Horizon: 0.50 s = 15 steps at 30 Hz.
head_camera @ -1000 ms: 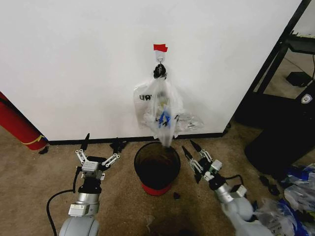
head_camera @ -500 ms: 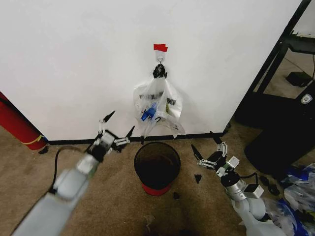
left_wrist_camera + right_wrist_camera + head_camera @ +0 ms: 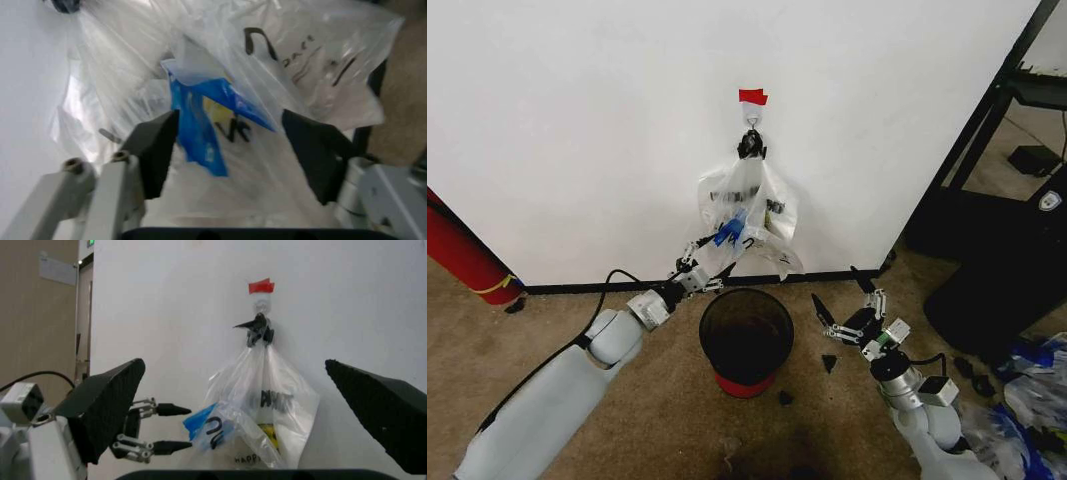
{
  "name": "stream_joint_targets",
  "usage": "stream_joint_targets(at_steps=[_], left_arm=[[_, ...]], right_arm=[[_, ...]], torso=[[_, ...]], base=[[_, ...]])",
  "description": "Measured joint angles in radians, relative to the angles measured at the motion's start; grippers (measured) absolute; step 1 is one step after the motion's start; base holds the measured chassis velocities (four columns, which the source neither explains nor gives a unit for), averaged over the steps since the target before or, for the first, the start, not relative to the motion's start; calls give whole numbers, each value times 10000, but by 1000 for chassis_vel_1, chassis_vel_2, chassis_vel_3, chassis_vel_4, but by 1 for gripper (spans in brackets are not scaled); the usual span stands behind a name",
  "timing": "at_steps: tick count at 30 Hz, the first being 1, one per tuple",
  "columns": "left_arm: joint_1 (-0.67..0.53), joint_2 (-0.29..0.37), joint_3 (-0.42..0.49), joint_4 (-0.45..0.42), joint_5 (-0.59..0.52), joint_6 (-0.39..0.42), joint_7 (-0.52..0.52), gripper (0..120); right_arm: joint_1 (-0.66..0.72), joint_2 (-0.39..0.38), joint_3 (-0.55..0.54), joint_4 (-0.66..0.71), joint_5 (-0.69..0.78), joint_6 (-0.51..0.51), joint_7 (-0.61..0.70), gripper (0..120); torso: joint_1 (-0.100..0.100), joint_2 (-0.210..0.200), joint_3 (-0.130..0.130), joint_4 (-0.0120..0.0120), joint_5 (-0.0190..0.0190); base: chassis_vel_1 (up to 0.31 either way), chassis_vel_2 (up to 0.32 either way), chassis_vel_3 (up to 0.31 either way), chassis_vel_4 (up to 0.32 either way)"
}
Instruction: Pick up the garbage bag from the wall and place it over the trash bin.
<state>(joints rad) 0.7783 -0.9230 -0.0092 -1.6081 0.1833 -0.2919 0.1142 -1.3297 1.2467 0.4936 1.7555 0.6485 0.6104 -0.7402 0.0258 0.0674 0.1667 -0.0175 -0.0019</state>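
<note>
Two grippers are up: the left gripper (image 3: 699,277), fingers spread wide, reaches the lower edge of the garbage bag (image 3: 749,215) hanging on the wall (image 3: 577,120) hook above the trash bin (image 3: 746,340). Contact looks likely but unclear. The right gripper (image 3: 847,312) waits open. Next, closing on plastic.

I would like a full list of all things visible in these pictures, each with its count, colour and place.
bag: one, translucent white with black print and blue patches, hanging from the hook above the bin.
hook: one, small and pale, on the wall below the tape.
tape: one strip, red, on the wall.
wall: one, white, black baseboard.
bin: one, black mesh with red base, on the carpet below the bag.
cylinder: one, red, leaning at far left.
bags: a heap, clear and blue, on the floor at right.
left end effector: open, at the bag's lower edge.
right end effector: open, right of the bin.
</note>
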Motion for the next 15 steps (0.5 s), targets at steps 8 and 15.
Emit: stream_joint_targets(at_steps=[8,15], left_arm=[[-360,3,82,158,308,38,-54,41],[-738,-175,245,641,445,45,-62,52]], right_arm=[[-109,29,-29,-65,2,50,-64,100],[-145,1,-28,-15,9,55,-75,100]], torso=[[-1,0,0,1,1],[-1,0,-1,-1,1]], base=[[0,0,0,0],[0,0,0,0]])
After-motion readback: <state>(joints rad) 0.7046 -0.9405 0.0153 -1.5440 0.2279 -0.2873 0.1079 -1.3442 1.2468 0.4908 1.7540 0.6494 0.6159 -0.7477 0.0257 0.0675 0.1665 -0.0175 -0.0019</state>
